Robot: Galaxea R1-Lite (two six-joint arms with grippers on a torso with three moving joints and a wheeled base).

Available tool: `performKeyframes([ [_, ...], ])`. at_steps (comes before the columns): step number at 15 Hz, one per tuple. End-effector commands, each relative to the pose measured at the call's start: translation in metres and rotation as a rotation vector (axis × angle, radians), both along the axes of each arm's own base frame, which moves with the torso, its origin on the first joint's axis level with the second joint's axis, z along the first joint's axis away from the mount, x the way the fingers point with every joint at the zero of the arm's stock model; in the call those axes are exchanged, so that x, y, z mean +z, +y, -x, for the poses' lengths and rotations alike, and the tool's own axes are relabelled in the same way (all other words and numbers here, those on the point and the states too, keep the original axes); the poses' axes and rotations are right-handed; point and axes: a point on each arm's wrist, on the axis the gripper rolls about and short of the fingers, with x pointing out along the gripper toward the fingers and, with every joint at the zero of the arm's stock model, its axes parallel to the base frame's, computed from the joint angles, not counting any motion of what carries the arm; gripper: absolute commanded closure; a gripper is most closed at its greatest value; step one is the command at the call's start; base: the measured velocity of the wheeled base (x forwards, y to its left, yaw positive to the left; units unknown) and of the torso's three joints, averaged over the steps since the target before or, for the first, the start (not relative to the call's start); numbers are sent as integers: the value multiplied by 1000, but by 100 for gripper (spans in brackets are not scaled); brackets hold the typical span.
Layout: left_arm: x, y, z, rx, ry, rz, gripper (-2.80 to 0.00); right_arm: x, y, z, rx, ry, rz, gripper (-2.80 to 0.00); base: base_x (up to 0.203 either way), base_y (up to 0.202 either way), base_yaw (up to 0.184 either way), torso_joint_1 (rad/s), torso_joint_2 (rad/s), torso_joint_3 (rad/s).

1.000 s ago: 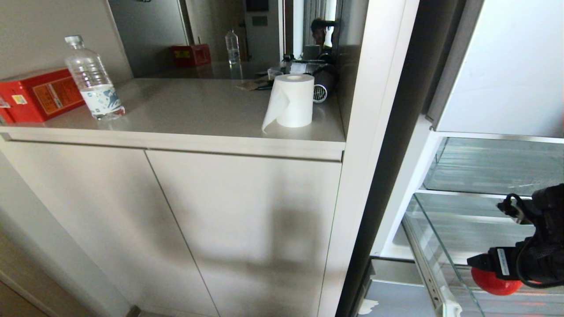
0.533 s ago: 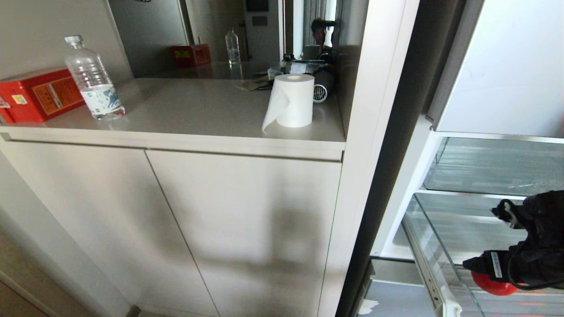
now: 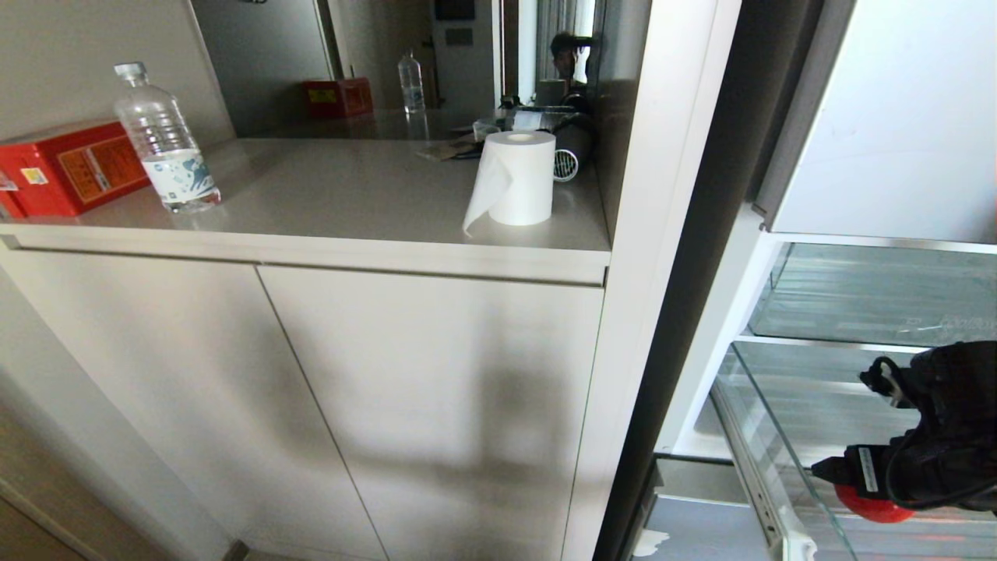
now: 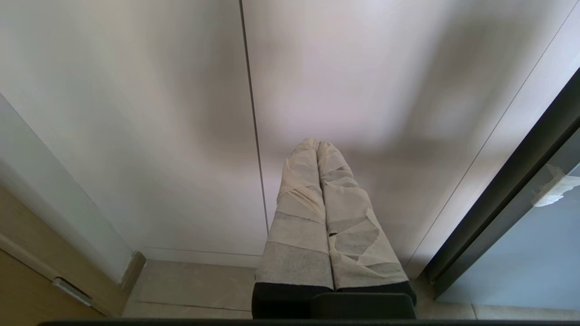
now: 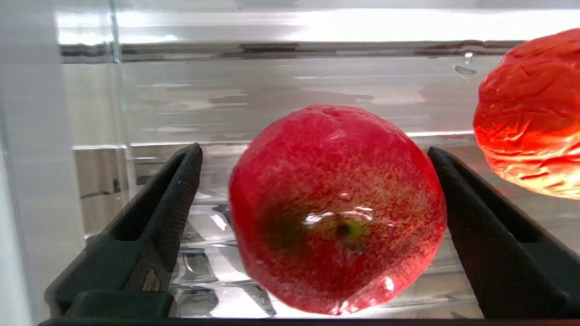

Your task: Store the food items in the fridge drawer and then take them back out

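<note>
Head view: the right gripper (image 3: 841, 471) is at the lower right, reaching into the open fridge, its dark wrist and cabling covering most of the work. Just below and beyond it a red fruit (image 3: 876, 508) shows as a partial curve inside the fridge drawer (image 3: 767, 467), whose clear side wall runs along the near left of the gripper. From here the fingers cannot be read. On the counter (image 3: 350, 195) to the left stand a water bottle (image 3: 165, 140), a red box (image 3: 66, 165) and a paper roll (image 3: 514, 178), all well apart from the work. Left wrist view: the left gripper (image 4: 317, 147) is parked low beside the cabinet door (image 4: 136, 113), its taped fingers (image 4: 299, 213) pressed together and holding nothing; it is far from the drawer. Right wrist view: the right gripper's fingers (image 5: 158, 217) are spread wide to either side of the red fruit (image 5: 337, 208), which lies directly ahead, in the gap, resting on the drawer floor. The right finger appears to meet its edge; a little clearance shows only on the left. The fruit is near round, stem end turned toward the camera, so no long axis governs the grasp. A second, wrinkled orange-red fruit (image 5: 530, 113) lies further in, off to one side beyond one finger. Judgement: the right arm is the only one placed to act; closing squarely would take the fruit ahead.
</note>
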Motion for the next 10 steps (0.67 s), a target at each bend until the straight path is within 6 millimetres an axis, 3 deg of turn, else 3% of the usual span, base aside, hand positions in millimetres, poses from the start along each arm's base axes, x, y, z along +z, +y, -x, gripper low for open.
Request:
performKeyframes([
  [1, 0, 0, 0, 0, 0, 0, 0, -3, 0, -1, -1, 10, -2, 0, 0, 0, 0, 0, 0, 0],
  [6, 0, 0, 0, 0, 0, 0, 0, 1, 0, 1, -1, -5, 2, 0, 0, 0, 0, 0, 0, 0],
  [10, 0, 0, 0, 0, 0, 0, 0, 34, 2, 28, 7, -152, 20, 0, 0, 0, 0, 0, 0, 0],
])
